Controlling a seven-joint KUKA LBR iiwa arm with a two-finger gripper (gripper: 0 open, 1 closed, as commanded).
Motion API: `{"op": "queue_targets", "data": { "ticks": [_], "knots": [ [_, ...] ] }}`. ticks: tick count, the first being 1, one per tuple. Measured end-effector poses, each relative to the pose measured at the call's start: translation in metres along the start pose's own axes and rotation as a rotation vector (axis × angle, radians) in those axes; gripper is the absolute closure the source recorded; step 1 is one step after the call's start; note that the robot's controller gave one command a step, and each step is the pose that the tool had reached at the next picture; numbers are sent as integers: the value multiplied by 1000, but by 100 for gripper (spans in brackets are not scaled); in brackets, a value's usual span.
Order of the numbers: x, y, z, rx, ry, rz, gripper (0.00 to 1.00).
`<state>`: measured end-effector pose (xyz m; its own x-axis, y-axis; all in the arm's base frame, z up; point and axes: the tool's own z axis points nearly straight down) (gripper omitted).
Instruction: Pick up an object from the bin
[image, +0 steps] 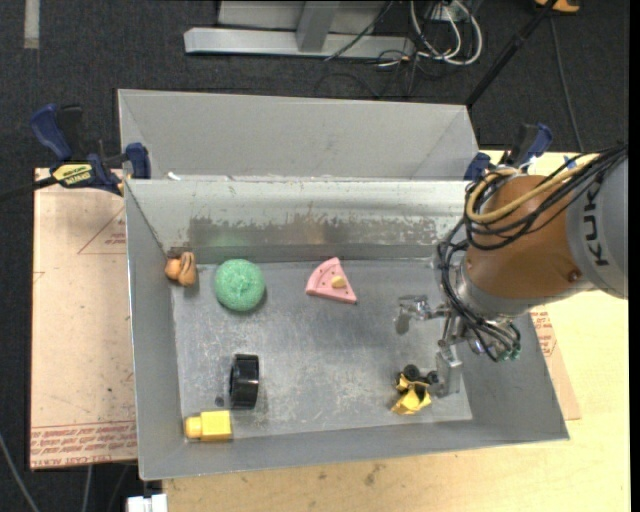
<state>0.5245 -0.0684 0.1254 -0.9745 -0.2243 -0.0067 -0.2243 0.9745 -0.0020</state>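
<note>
**A:** The gripper (428, 340) is down low in the bin (300, 232), fingers spread apart, nothing between them.

**B:** And the prize?

**A:** Likely the small yellow-and-black toy (410, 393), just beside one fingertip and outside the gap (touching or not, I cannot tell).

**B:** Approach step, then?

**A:** I'd say so. Next the fingers must shift to straddle it, then close.

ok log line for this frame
gripper | low in lower-right part of bin | next to yellow-and-black toy | farther left: green ball, pink wedge, black cylinder, yellow block
</note>
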Motion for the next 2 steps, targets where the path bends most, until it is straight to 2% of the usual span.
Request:
{"op": "queue_targets", "data": {
  "ticks": [1,2],
  "knots": [
    [-9,-17,46,-4,6,-37,0],
    [46,-6,53,0,3,74,100]
  ]
}}
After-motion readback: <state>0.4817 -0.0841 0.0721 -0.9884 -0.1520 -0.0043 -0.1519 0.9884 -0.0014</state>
